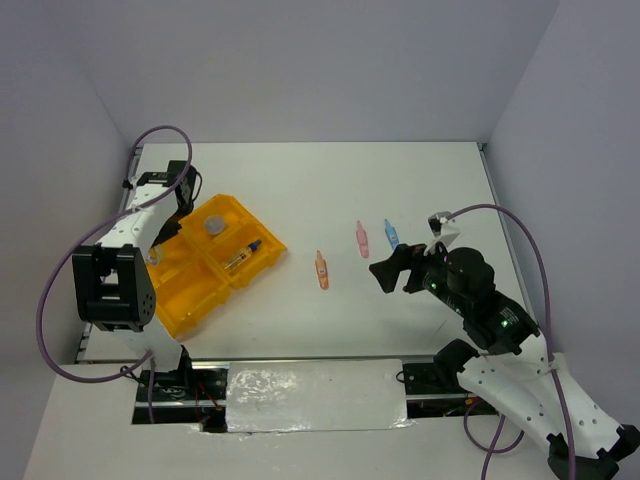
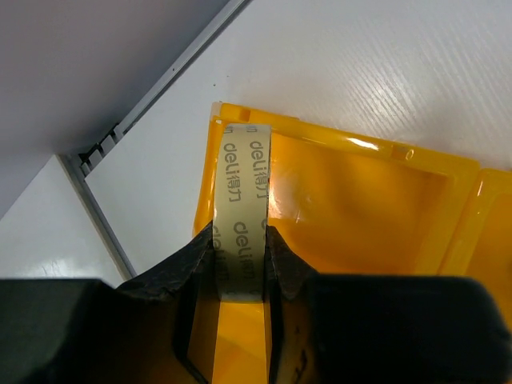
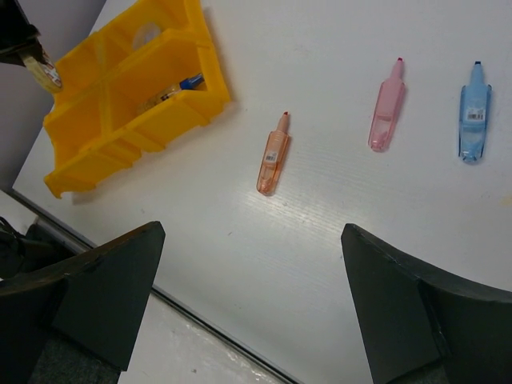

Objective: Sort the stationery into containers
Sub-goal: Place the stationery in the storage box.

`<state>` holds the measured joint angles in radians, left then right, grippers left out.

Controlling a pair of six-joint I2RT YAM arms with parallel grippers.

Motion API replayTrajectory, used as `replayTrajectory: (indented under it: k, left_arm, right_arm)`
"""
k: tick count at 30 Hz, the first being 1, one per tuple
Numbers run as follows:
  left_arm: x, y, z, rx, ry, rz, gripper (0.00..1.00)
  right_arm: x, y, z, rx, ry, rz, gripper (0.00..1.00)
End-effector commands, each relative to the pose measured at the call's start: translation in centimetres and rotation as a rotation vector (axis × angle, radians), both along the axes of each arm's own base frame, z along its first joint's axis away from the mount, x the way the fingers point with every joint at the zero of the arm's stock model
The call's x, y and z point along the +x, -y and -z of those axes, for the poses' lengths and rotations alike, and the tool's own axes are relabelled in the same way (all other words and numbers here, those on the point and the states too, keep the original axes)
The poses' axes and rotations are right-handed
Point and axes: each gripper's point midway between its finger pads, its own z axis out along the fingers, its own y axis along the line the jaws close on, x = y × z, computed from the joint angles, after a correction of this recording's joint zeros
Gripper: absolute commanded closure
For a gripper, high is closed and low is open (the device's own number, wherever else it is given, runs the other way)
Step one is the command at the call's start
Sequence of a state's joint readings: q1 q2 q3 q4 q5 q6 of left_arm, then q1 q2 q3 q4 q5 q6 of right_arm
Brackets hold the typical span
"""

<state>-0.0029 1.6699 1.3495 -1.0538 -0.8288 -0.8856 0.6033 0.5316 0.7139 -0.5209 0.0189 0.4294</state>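
Note:
My left gripper point(image 2: 240, 258) is shut on the beige tape ring point(image 2: 244, 200), which stands on edge between the jaws over a corner compartment of the yellow-orange tray point(image 2: 360, 200). From above, the ring point(image 1: 153, 257) hangs at the tray's point(image 1: 190, 310) left side. Other compartments hold a round greyish jar point(image 1: 213, 226) and a clear tube with a dark blue cap point(image 1: 243, 257). The orange pen point(image 1: 322, 270), pink pen point(image 1: 362, 238) and blue pen point(image 1: 391, 233) lie on the table. My right gripper point(image 1: 395, 268) hovers open and empty, right of the orange pen point(image 3: 273, 154).
White walls close in the table at the back and on both sides. A metal rail point(image 2: 104, 208) runs along the table's left edge beside the tray. The pink pen point(image 3: 386, 106) and blue pen point(image 3: 474, 116) lie side by side, apart from each other.

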Motion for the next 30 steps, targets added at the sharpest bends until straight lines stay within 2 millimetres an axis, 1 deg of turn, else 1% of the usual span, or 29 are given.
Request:
replayTrajectory:
  k: [1,2,3,4,5,6,8,10,13,16,17,18,19,20,21,22,23,24,25,26,27,28,30]
  left_arm:
    - [0.3,-0.3,-0.6,0.022,0.035,-0.017,0.74]
    - [0.3,-0.3,-0.5,0.019,0.03,-0.017,0.69]
    - [0.4,-0.3,-0.6,0.019,0.031,-0.015,0.6]
    - [0.4,-0.2,-0.5,0.018,0.03,-0.013,0.53]
    - [0.4,-0.1,-0.5,0.012,0.032,-0.007,0.36]
    - [0.4,-0.1,-0.6,0.009,0.037,-0.005,0.3]
    - [0.7,0.2,-0.4,-0.008,0.051,0.006,0.23]
    - [0.8,0.4,-0.5,-0.024,0.058,0.019,0.2]
    - [1.4,1.0,-0.8,-0.061,0.088,0.05,0.2]
    - [2.6,2.2,-2.3,-0.097,0.179,0.126,0.19]
    - [2.6,3.1,-3.1,-0.129,0.214,0.181,0.19]
    - [3.4,3.6,-3.7,-0.146,0.265,0.21,0.19]
    - [3.5,4.4,-3.9,-0.166,0.29,0.253,0.2]
    - [3.5,5.2,-5.4,-0.193,0.344,0.31,0.19]
    - [3.9,5.7,-6.5,-0.202,0.396,0.339,0.17]
    - [3.4,6.2,-8.1,-0.2,0.445,0.408,0.15]
    - [3.3,7.0,-9.0,-0.229,0.485,0.454,0.14]
    - [3.0,7.0,-9.8,-0.223,0.516,0.469,0.13]
    - [1.8,7.0,-12.1,-0.204,0.581,0.504,0.11]
    - [1.2,7.0,-13.0,-0.196,0.608,0.527,0.09]
    - [0.5,6.9,-13.3,-0.184,0.625,0.537,0.09]
    - [-0.9,6.6,-15.0,-0.159,0.678,0.544,0.07]
    - [-2.3,6.6,-15.8,-0.148,0.698,0.564,0.06]
  right_arm:
    - [0.0,-0.1,-2.5,0.029,0.055,-0.014,0.0]
    - [0.1,-0.2,-2.9,0.041,0.064,-0.012,0.0]
    - [-0.1,-0.7,-2.7,0.048,0.056,-0.038,0.0]
    - [-0.2,-0.9,-2.8,0.053,0.054,-0.048,0.0]
    - [-0.1,-1.1,-2.7,0.052,0.047,-0.053,0.0]
    - [0.0,-1.2,-2.6,0.052,0.042,-0.055,0.0]
    - [0.0,-1.2,-2.6,0.046,0.037,-0.054,0.0]
    - [-0.1,-1.1,-2.8,0.049,0.038,-0.055,0.0]
    - [-0.2,-1.1,-2.9,0.051,0.05,-0.059,0.0]
    - [0.2,-1.1,-2.1,0.028,0.031,-0.048,0.0]
    - [0.3,-1.2,-1.7,0.022,0.022,-0.052,0.0]
    - [0.4,-1.3,-1.5,0.02,0.016,-0.056,0.0]
    - [0.5,-1.7,-1.4,0.023,0.01,-0.067,0.0]
    - [0.5,-1.8,-1.2,0.025,0.006,-0.07,0.0]
    - [0.5,-1.9,-1.2,0.029,0.006,-0.074,0.0]
    - [0.6,-2.0,-1.0,0.026,0.001,-0.076,0.0]
    - [0.5,-2.1,-1.1,0.027,0.0,-0.085,0.0]
    - [0.4,-2.1,-1.1,0.025,-0.001,-0.085,0.0]
    - [0.4,-2.0,-1.2,0.026,0.005,-0.083,0.0]
    - [0.4,-2.0,-1.0,0.028,0.007,-0.084,0.0]
    - [0.3,-2.1,-1.1,0.037,0.012,-0.091,0.0]
    - [0.2,-2.1,-0.6,0.038,0.009,-0.095,0.0]
    - [0.1,-2.6,-0.7,0.059,0.022,-0.114,0.0]
